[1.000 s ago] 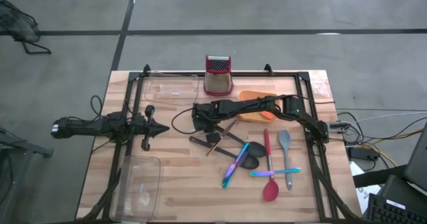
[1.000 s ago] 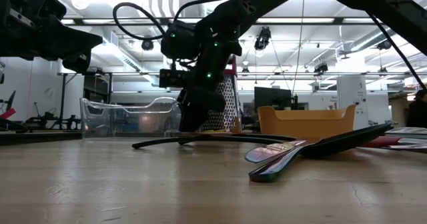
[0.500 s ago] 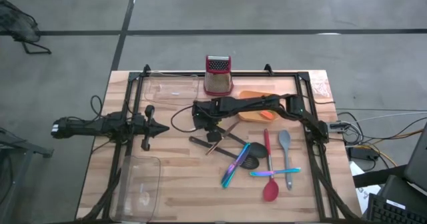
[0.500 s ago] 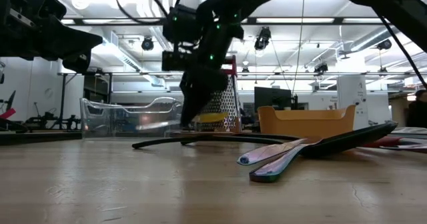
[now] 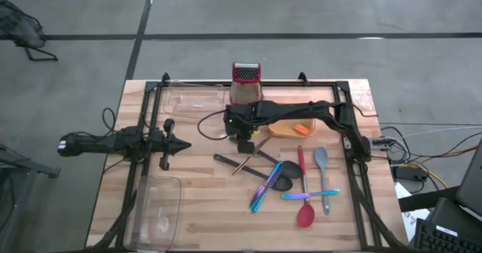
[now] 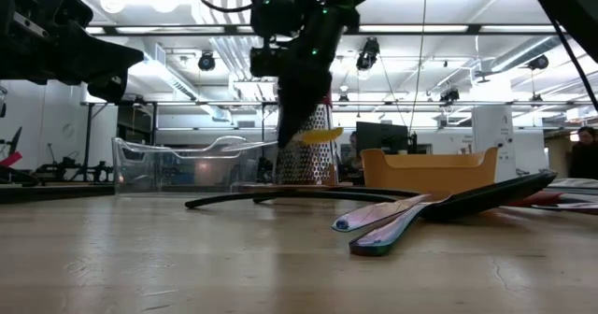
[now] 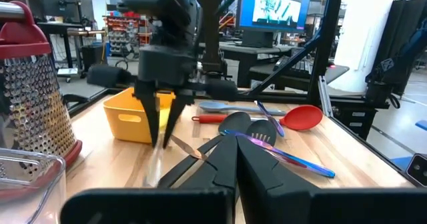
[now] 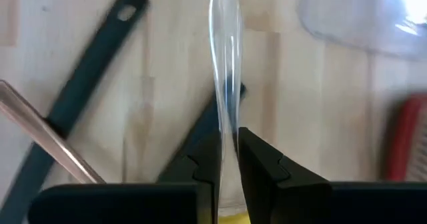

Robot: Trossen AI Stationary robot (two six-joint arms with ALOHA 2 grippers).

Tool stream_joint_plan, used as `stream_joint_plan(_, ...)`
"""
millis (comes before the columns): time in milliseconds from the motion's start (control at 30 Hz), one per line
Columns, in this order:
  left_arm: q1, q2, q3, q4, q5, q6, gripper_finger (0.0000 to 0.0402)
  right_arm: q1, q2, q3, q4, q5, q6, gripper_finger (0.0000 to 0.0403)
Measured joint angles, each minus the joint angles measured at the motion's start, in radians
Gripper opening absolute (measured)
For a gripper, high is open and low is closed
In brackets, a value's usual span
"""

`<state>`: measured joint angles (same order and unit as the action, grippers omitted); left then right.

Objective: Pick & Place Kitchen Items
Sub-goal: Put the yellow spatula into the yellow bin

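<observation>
**Right gripper lifts a clear utensil**

Up off the table since a moment ago, the right gripper now hangs above the wood, its fingers pinched on a thin clear plastic utensil. A yellow end shows beside the fingers; what kind of utensil it is cannot be made out. Below the fingers lie two black spoons and a copper-coloured stick, blurred. The left gripper waits well apart, fingers together.
</observation>
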<state>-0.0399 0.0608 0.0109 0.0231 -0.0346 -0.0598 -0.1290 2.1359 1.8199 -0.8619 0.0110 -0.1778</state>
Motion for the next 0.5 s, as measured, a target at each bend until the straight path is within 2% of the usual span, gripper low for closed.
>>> stream_joint_plan(200,0.0,0.0,0.0,0.0,0.0,0.0,0.0005,-0.009,-0.073,-0.067,-0.011,0.019,0.064,0.0034)
stream_joint_plan(300,0.0,0.001,0.0,0.0,0.0,0.0,0.0005,-0.01,-0.12,-0.116,-0.01,0.064,0.085,0.0034)
stream_joint_plan(500,0.0,0.002,0.0,0.0,0.0,0.0,0.0005,-0.016,-0.262,-0.273,0.036,0.108,0.161,0.0036)
